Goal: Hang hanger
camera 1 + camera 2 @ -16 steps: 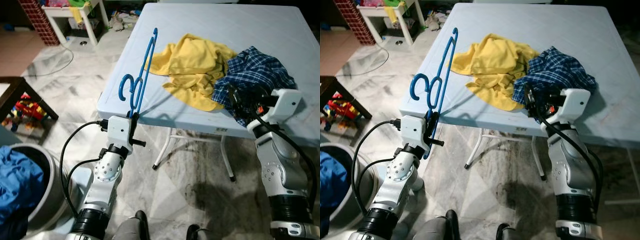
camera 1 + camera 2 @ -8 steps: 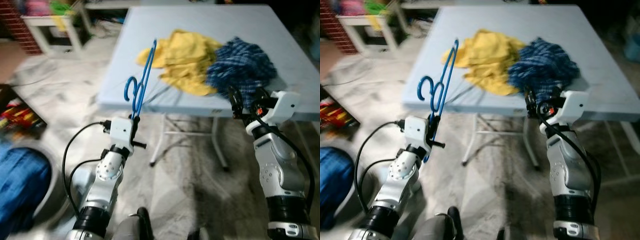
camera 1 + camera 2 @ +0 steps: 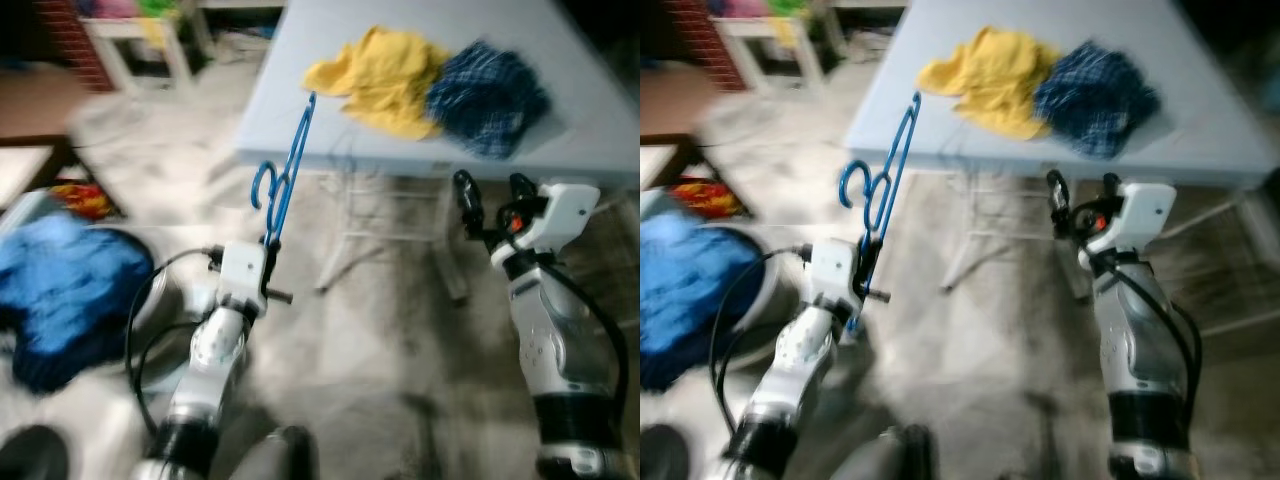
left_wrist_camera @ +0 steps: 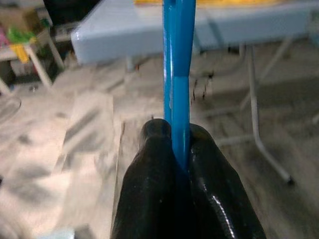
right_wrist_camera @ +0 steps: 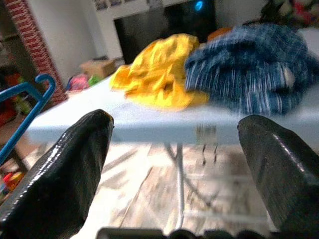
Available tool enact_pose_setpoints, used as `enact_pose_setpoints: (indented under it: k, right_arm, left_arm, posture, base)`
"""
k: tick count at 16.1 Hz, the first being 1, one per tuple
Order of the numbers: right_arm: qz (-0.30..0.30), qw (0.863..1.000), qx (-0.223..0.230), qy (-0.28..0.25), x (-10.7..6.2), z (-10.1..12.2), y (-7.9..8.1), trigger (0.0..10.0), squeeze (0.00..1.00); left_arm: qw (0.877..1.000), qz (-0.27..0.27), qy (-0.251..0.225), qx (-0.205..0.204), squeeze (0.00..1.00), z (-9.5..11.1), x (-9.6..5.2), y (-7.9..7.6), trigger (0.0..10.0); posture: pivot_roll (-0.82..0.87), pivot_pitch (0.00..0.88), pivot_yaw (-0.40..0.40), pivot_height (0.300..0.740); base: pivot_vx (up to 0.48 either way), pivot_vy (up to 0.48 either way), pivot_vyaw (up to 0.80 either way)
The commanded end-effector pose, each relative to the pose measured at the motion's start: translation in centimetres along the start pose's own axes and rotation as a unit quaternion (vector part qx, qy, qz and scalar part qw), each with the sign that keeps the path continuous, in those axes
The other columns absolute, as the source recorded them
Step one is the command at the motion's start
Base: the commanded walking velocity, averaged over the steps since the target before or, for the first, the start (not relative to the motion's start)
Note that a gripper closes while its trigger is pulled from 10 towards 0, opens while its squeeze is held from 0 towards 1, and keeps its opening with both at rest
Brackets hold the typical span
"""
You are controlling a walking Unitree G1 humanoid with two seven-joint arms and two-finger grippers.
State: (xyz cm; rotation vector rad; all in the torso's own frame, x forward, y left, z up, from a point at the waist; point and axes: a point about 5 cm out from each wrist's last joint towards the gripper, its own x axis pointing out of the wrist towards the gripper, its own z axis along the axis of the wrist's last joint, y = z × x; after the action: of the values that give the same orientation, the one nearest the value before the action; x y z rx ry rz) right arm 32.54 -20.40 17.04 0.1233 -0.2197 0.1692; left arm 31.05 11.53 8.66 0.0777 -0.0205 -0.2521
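Note:
A blue plastic hanger point(image 3: 290, 165) stands nearly upright with its hook point(image 3: 262, 184) pointing to my left, and my left gripper point(image 3: 268, 246) is shut on its lower end. In the left wrist view the two black fingers point(image 4: 149, 174) pinch the blue hanger bar point(image 4: 178, 74) between them. My right gripper point(image 3: 492, 194) is held up in front of the table's near edge, open and holding nothing. In the right wrist view its fingers point(image 5: 65, 169) are spread wide. The eye views are blurred.
A light blue folding table point(image 3: 330, 135) stands ahead with a yellow garment point(image 3: 385, 65) and a blue plaid shirt point(image 3: 490, 92) on it. A basket holding blue cloth point(image 3: 70, 290) sits to my left. A small white table point(image 3: 150, 35) stands far left.
The whole picture has shifted: the table now looks farther and higher, and the basket of blue cloth shows more. Both arms keep the same pose, with the hanger still held.

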Motion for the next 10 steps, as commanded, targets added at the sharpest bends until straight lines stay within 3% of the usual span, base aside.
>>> enact_pose_setpoints:
  k: [1,3,6,8,10]
  right_arm:
    - [0.016,0.999,-0.021,0.020,-0.3,-0.8,0.2,10.0,0.00]
    - [0.019,0.998,-0.017,0.055,-0.9,-2.8,0.4,10.0,0.00]
    - [0.023,0.988,0.016,0.153,-3.1,-8.4,1.7,10.0,0.00]
    - [0.025,0.977,0.036,0.208,-4.5,-11.6,3.2,10.0,0.00]
    - [-0.005,0.974,0.048,0.219,-4.6,-12.8,3.6,10.0,0.00]
  left_arm:
    - [1.000,-0.018,0.012,0.003,0.00,-0.6,0.1,0.0,10.0]
    - [0.999,-0.031,0.040,0.006,0.00,-2.0,-0.1,-0.1,10.0]
    - [0.991,-0.047,0.123,0.019,0.00,-5.6,-1.4,0.1,10.0]
    - [0.977,-0.024,0.210,-0.011,0.00,-8.7,-3.0,0.7,10.0]
    - [0.967,-0.008,0.255,-0.006,0.00,-10.3,-4.3,1.2,10.0]
  posture:
    - [-0.03,0.157,0.060,0.740]
    - [-0.04,0.145,0.064,0.740]
    - [-0.04,0.116,0.068,0.740]
    - [-0.03,0.078,0.060,0.740]
    - [-0.01,0.033,0.046,0.740]
  base:
    - [0.000,0.000,0.00]
    - [0.000,0.000,0.00]
    - [0.000,0.000,0.00]
    - [0.000,0.000,0.00]
    - [0.000,0.000,0.00]
